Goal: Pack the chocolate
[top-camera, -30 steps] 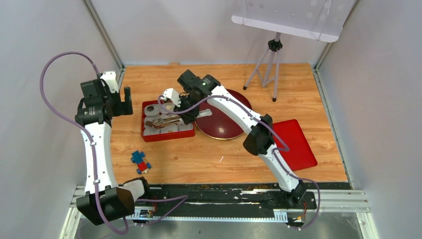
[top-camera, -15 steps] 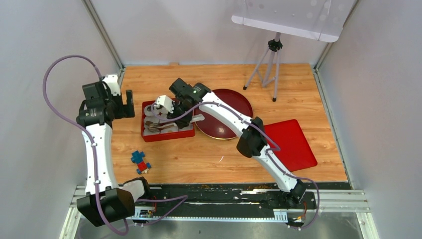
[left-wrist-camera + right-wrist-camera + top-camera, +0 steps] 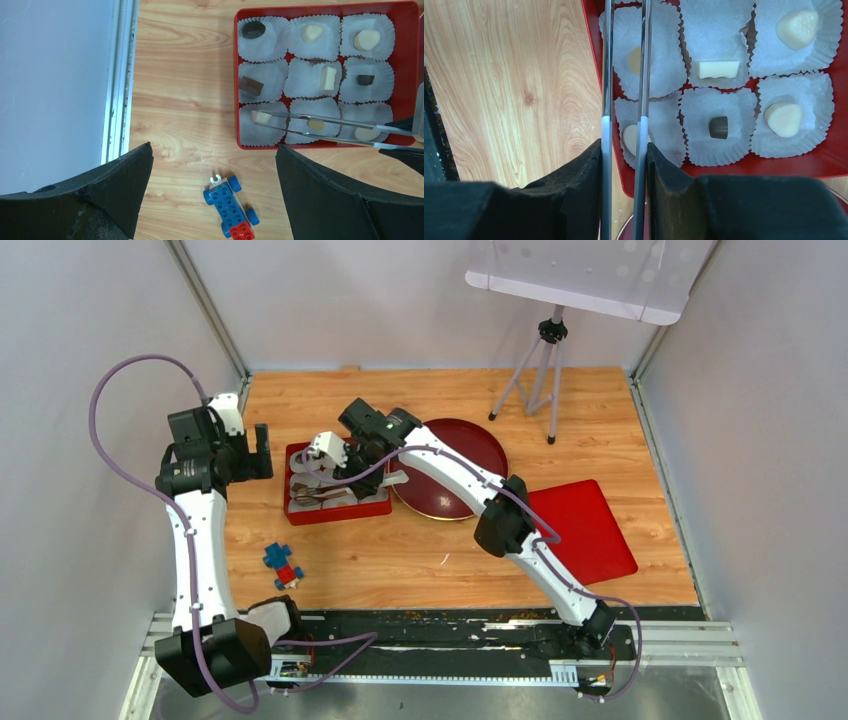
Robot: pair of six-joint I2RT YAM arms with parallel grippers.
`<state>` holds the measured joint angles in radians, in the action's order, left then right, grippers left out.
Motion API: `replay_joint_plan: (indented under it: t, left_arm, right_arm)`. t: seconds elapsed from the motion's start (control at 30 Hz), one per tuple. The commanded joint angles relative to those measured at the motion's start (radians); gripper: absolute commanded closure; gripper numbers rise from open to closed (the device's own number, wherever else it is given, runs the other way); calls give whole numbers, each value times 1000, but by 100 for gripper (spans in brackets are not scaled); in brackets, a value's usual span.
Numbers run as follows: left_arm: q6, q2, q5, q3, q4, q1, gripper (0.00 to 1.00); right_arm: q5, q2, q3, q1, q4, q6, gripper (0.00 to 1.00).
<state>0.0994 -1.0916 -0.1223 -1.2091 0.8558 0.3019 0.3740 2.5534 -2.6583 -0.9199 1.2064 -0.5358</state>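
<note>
Nine chocolates (image 3: 312,32) are sitting inside the red tray (image 3: 236,100), one in each white paper cup (image 3: 262,47) of a three-by-three grid. Pale cream pieces and dark brown ones are mixed across the rows. The right gripper (image 3: 624,155) is reaching over the tray from its plate side and is clamping a pair of metal tweezers (image 3: 345,122). Its fingers (image 3: 591,160) are pressing the two thin arms from outside, and the arms are running parallel with a narrow gap between them. The tweezers are lying low across one edge row of the tray, with their tips ending at a small pale piece (image 3: 261,117) in the corner cup. Whether the tips are actually pinching it is impossible to tell. The left gripper (image 3: 214,150) is hovering off the tray's opposite side, jaws spread wide apart and holding nothing. A blue-and-red toy block car (image 3: 231,207) is lying on the wooden table (image 3: 175,100) just outside the tray, near that same corner. A dark red round plate (image 3: 470,455) is sitting against the tray's other side, partly under the right arm.
</note>
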Motion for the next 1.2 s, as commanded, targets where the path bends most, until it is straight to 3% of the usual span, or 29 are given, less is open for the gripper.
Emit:
replay_joint_plan:
  t: [0.0,0.27,0.67,0.83,0.93,1.17]
  left_arm:
    - [-9,27,-7,-4,-3,8,0]
    - [-9,31,-14,8,-5,8,0]
    - [-33,-3,-69,15,-86,8,0]
    - [-93,-50,-128,16,-189,9,0]
    - [-174,-76,-175,16,-247,9,0]
    - [-245,-131,-231,43,-348,-23,0]
  right_arm:
    - [45,-5,-35,-2,-32,14,68]
    - [51,-13,-41,-2,-31,23,59]
    - [-27,-152,-38,51,-53,29,66]
    - [-85,-332,126,110,-36,-1,68]
    - [-140,-470,312,166,-9,-34,69]
    - [-154,-807,757,454,-43,-39,70]
